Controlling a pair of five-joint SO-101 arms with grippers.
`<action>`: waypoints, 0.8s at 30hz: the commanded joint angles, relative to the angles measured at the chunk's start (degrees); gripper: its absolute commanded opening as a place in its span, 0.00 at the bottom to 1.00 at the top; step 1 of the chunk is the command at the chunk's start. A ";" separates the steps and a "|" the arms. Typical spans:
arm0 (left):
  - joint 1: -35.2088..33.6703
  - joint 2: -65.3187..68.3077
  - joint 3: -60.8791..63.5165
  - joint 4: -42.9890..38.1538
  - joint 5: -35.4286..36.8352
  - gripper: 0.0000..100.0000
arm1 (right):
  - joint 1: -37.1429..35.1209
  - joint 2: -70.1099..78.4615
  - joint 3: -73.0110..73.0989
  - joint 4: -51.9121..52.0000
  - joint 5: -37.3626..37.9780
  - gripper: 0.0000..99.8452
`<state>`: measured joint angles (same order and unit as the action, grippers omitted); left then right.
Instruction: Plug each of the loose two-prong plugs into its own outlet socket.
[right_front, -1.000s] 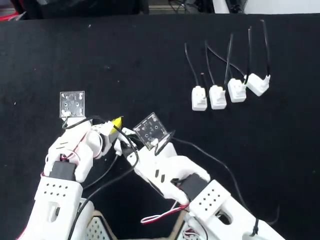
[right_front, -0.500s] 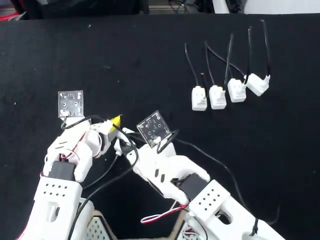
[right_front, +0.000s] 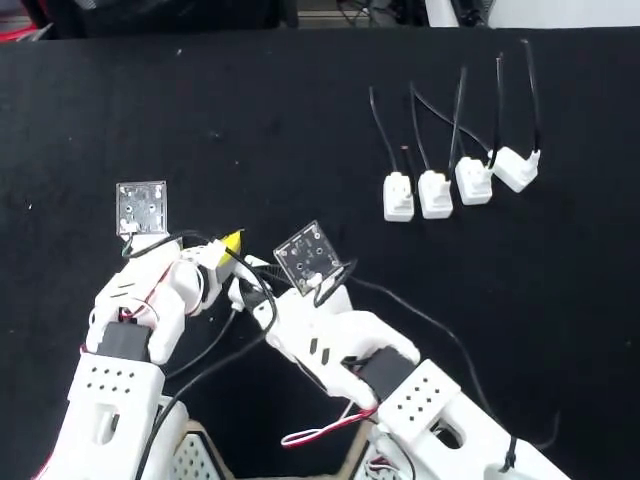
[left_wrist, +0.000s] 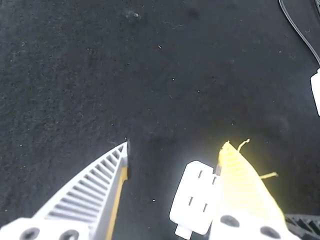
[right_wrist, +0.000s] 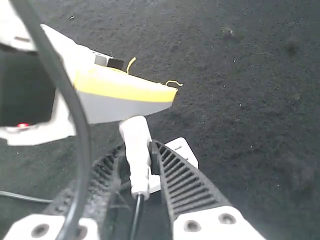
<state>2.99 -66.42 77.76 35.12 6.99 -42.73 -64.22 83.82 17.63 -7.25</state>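
The right gripper (right_wrist: 139, 149) is clamped shut on a small white plastic plug (right_wrist: 135, 131), whose black cord runs back between the dark ribbed fingers (right_wrist: 181, 181); the prongs are hidden. The plug's front end sits right at the underside of the left gripper's yellow plastic finger (right_wrist: 125, 91), though whether they touch cannot be told. The left gripper (left_wrist: 175, 146) stands with its jaws spread wide and grips nothing. Between its white ribbed finger (left_wrist: 95, 192) and the yellow one lies a white rectangular outlet socket block with narrow slots (left_wrist: 196, 197), flat on the black cloth-covered table (right_front: 250, 120) and close against the yellow finger's inner side. From the right wrist, the same socket block shows just beside the right gripper's fingers, partly beneath them. In the high view, four small white corded pieces (right_front: 435, 193) lie side by side in a row at the far right of the table, well apart from both grippers.
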 joint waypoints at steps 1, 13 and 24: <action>0.22 0.97 1.89 0.00 -0.09 0.29 | 3.43 -3.12 -2.15 -3.69 -0.97 0.01; 2.15 0.53 2.24 -1.05 -0.35 0.29 | 4.66 -2.68 -1.71 -2.73 -0.62 0.01; -11.91 0.35 -5.76 4.40 -0.09 0.29 | 7.82 -0.40 -7.69 15.30 6.24 0.01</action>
<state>-4.04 -65.54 78.11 36.53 6.81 -36.75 -65.19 82.68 29.67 -1.63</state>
